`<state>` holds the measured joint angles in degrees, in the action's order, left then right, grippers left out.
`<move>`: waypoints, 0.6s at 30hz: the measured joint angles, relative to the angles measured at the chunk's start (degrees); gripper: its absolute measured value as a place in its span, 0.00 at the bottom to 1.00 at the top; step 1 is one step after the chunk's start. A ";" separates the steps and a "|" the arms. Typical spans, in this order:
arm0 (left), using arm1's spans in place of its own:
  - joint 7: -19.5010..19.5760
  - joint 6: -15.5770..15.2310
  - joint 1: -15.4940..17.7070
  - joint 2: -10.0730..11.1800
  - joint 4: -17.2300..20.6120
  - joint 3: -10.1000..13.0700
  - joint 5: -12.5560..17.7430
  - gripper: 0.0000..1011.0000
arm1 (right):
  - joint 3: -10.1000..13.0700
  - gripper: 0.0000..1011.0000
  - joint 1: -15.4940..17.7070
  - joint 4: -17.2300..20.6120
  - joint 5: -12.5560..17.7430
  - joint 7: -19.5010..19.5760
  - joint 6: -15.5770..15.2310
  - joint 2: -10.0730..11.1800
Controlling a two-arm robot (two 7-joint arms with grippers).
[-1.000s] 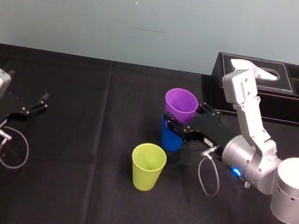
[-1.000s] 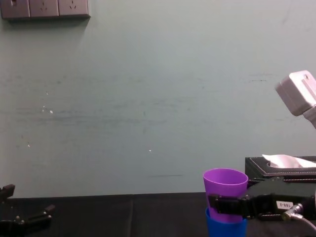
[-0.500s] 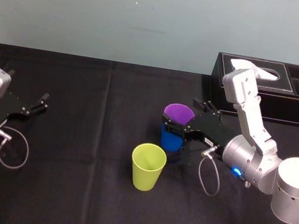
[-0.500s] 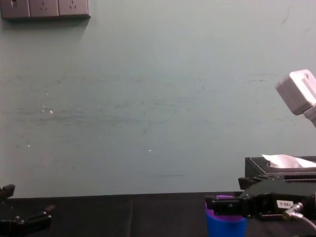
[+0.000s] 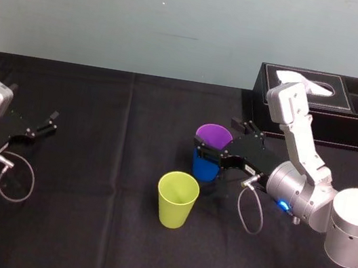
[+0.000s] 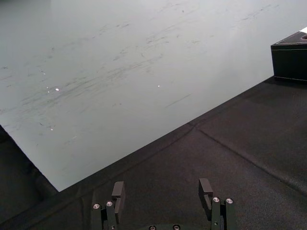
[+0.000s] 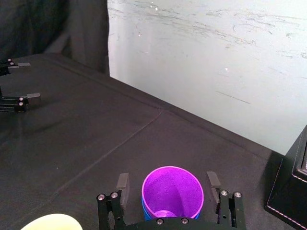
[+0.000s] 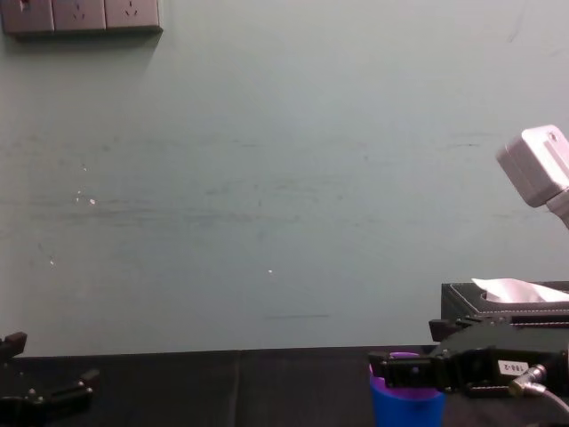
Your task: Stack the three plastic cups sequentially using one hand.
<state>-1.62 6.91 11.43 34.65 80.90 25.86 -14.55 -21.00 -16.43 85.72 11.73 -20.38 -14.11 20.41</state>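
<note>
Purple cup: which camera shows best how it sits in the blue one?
Right wrist view: it looks down into the purple cup, between the right tool's open fingers. Head view shows it nested in the blue cup, farther off; chest view, a purple rim.

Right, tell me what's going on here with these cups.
The right hand is open and straddles the purple cup, which sits nested in the blue cup near the middle of the black table. The yellow-green cup stands alone, closer to the robot, not yet stacked. The left hand rests open at the table's left side, away from the cups.
</note>
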 joint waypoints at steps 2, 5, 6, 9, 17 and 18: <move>0.00 0.00 0.00 0.00 0.00 0.00 0.00 1.00 | 0.00 0.99 0.00 0.00 0.00 0.00 0.00 0.00; 0.00 0.00 0.00 0.00 0.00 0.00 0.00 1.00 | 0.15 0.99 0.14 0.45 0.00 0.08 0.03 0.02; 0.00 0.00 0.00 0.00 0.00 0.00 0.00 1.00 | 0.26 0.99 0.26 0.75 0.00 0.13 0.05 0.06; 0.00 0.00 0.00 0.00 0.00 0.00 0.00 1.00 | 0.87 0.99 1.03 2.51 0.16 0.31 0.13 0.51; 0.00 0.00 0.00 0.00 0.00 0.00 0.00 1.00 | 3.16 0.99 5.51 9.80 1.64 -0.31 0.16 3.86; 0.00 0.00 0.00 0.00 0.00 0.00 0.00 1.00 | 3.44 0.99 6.05 10.48 1.86 -0.44 0.21 4.26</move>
<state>-1.62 6.91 11.43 34.64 80.90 25.86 -14.55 -17.57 -10.38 96.19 13.59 -20.81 -13.89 24.67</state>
